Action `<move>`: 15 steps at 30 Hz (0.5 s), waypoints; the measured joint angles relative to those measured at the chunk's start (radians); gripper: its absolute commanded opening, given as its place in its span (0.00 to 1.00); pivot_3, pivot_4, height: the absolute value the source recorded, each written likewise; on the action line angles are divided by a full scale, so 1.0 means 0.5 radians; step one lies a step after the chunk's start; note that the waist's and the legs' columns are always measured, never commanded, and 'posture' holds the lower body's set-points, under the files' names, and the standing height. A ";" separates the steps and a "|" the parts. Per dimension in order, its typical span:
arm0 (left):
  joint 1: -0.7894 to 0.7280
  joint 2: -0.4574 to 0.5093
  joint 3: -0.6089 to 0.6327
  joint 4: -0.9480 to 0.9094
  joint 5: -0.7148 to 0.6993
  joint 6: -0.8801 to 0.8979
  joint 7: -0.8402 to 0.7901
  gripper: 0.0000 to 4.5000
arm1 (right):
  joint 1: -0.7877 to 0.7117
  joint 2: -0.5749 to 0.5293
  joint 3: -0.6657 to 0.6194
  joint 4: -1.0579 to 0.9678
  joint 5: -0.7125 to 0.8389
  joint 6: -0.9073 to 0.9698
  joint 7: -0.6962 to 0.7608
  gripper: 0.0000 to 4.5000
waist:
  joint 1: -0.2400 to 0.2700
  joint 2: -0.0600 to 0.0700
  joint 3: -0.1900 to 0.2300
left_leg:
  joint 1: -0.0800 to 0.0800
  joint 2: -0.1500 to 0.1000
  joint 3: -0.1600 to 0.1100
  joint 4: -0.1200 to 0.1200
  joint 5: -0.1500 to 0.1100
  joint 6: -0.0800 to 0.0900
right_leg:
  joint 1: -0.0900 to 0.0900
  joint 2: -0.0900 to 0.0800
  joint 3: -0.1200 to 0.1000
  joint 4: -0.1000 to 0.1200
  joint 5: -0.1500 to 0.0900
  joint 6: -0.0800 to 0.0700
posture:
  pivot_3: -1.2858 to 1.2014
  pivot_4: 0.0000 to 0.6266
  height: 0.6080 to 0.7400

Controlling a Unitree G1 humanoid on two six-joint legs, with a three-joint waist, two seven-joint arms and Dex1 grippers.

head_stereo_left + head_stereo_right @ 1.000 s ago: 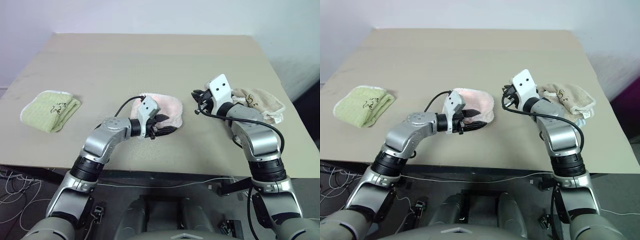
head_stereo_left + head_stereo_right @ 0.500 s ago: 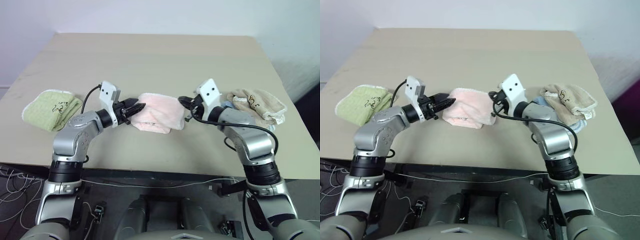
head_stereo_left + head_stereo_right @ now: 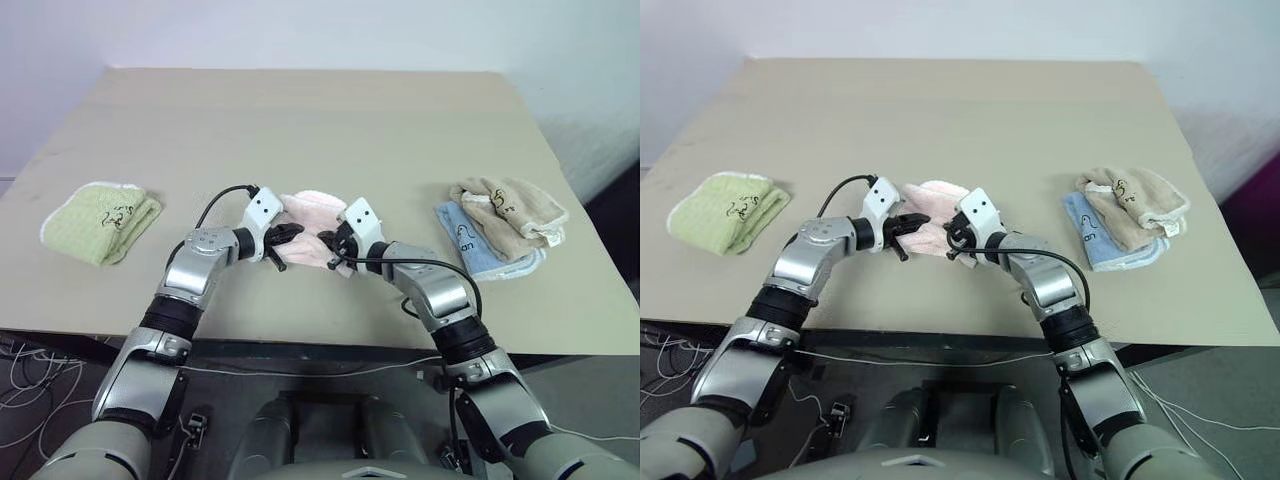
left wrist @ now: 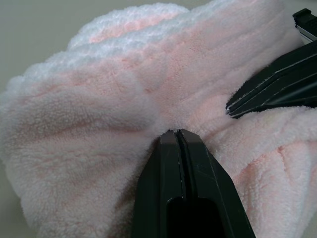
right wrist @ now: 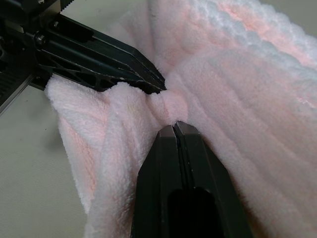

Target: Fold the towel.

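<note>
Towel pinched by left gripper, pressed by right gripper.

The table lies bare across its whole far half, open to any reach. Near the front edge, the pink towel sits bunched at the centre, with the left gripper and right gripper crowding in from either side, tips close together. A green towel blocks the left side, a beige towel atop a blue cloth the right; bare lanes run between.
</note>
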 measured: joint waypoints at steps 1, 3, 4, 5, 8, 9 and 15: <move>0.000 -0.005 0.007 0.009 0.000 -0.007 -0.003 0.02 | 0.006 -0.001 0.000 -0.003 -0.001 -0.007 0.001 0.00 | 0.000 0.000 0.000 | 0.000 0.000 0.000 0.000 0.000 0.000 | 0.001 0.000 0.000 0.000 0.000 0.000 | 0.52 0.24 1.00; 0.015 -0.027 0.061 -0.008 -0.044 0.022 -0.010 0.02 | 0.035 -0.012 -0.005 -0.052 0.000 -0.025 0.006 0.00 | 0.000 0.000 0.000 | 0.000 0.000 0.000 0.001 0.000 0.000 | 0.001 0.000 0.000 0.000 0.000 0.000 | 0.52 0.24 1.00; 0.041 -0.042 0.121 -0.043 -0.107 0.069 -0.014 0.02 | 0.058 -0.031 -0.010 -0.105 0.002 -0.033 0.012 0.00 | 0.000 0.000 0.000 | -0.001 0.000 0.000 0.001 0.000 0.000 | -0.001 -0.001 0.000 0.000 0.000 0.000 | 0.52 0.24 1.00; 0.071 -0.056 0.190 -0.093 -0.180 0.133 -0.016 0.02 | 0.074 -0.059 -0.019 -0.167 0.003 -0.035 0.019 0.00 | -0.001 0.000 0.000 | -0.004 0.000 0.000 0.001 0.000 0.000 | -0.004 -0.001 0.000 0.000 0.000 0.000 | 0.52 0.24 1.00; 0.111 -0.072 0.415 -0.250 -0.406 0.372 0.045 0.02 | 0.115 -0.157 -0.080 -0.369 0.018 -0.025 0.035 0.00 | -0.002 -0.001 0.001 | -0.007 0.001 -0.001 0.001 0.000 0.000 | -0.008 -0.001 0.000 0.001 0.000 0.000 | 0.52 0.24 1.00; 0.110 -0.061 0.530 -0.317 -0.515 0.488 0.087 0.02 | 0.127 -0.194 -0.110 -0.464 0.032 -0.005 0.041 0.00 | -0.005 -0.001 0.001 | -0.007 0.001 -0.001 0.001 0.000 0.000 | -0.007 -0.001 0.000 0.001 0.000 0.000 | 0.52 0.24 1.00; 0.083 0.092 0.954 -0.363 -0.903 1.081 0.206 0.33 | 0.159 -0.276 -0.189 -0.704 0.060 0.096 0.035 0.00 | -0.032 -0.001 0.001 | -0.005 0.001 -0.001 0.001 0.000 0.000 | -0.005 -0.001 0.000 0.002 0.000 0.000 | 0.52 0.24 1.00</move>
